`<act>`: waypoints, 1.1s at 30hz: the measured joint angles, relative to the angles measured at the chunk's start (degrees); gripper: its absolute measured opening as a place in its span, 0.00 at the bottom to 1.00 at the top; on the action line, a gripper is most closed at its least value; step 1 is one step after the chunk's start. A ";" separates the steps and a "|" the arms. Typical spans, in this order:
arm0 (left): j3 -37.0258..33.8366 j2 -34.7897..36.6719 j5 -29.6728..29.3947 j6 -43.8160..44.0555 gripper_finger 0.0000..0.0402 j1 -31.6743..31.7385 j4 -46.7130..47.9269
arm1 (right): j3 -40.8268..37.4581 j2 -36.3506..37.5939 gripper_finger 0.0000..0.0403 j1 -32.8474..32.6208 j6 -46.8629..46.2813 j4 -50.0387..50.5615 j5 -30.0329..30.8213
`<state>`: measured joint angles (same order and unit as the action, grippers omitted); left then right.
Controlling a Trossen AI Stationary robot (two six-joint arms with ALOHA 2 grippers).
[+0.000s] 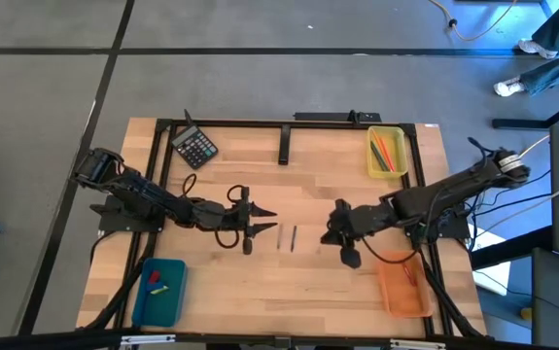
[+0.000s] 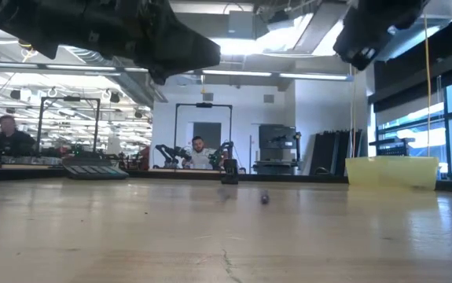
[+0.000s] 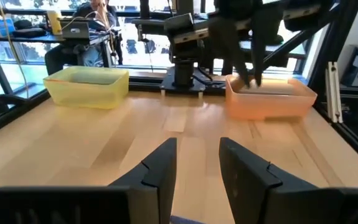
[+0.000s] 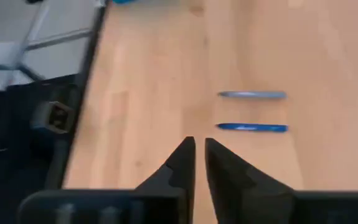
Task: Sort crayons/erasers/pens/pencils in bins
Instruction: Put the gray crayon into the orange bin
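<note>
Two slim sticks lie side by side on the table's middle, one grey [image 4: 252,94] and one blue [image 4: 252,127]; they also show in the high view [image 1: 287,236]. My left gripper [image 1: 267,222] is open and empty just left of them, above the table. My right gripper [image 1: 333,233] is shut and empty just right of them, also above the table. The yellow bin [image 1: 387,153] at the far right holds orange, green and red crayons. The teal bin [image 1: 159,290] at the near left holds small erasers. The orange bin [image 1: 402,282] stands at the near right.
A black calculator [image 1: 194,146] lies at the far left. A black frame [image 1: 284,124] runs round the table's edge, with a short bar [image 1: 284,146] reaching in from the far side. People sit in the room beyond the table [image 2: 200,152].
</note>
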<state>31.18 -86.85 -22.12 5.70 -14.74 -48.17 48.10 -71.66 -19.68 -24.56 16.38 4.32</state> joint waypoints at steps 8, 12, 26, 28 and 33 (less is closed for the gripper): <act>0.00 0.00 0.68 4.33 0.28 -0.07 8.14 | 0.01 -1.84 0.19 0.68 4.03 -2.41 1.68; 1.25 -1.32 3.21 13.89 0.28 3.05 22.66 | 0.02 -1.61 0.19 1.68 5.27 -2.40 1.70; 37.42 -20.10 4.90 39.37 0.28 5.08 82.27 | 0.04 -1.59 0.19 3.51 0.81 3.67 1.70; 40.46 -21.57 4.13 40.39 0.28 4.99 87.80 | 0.04 -1.59 0.19 3.26 0.85 4.85 2.17; 43.22 -22.64 4.05 40.52 0.28 4.91 88.50 | 0.04 -1.59 0.19 2.97 0.90 6.67 6.49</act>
<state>74.40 -109.49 -18.08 46.22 -9.83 40.33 48.14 -73.25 -16.71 -23.66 23.04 10.81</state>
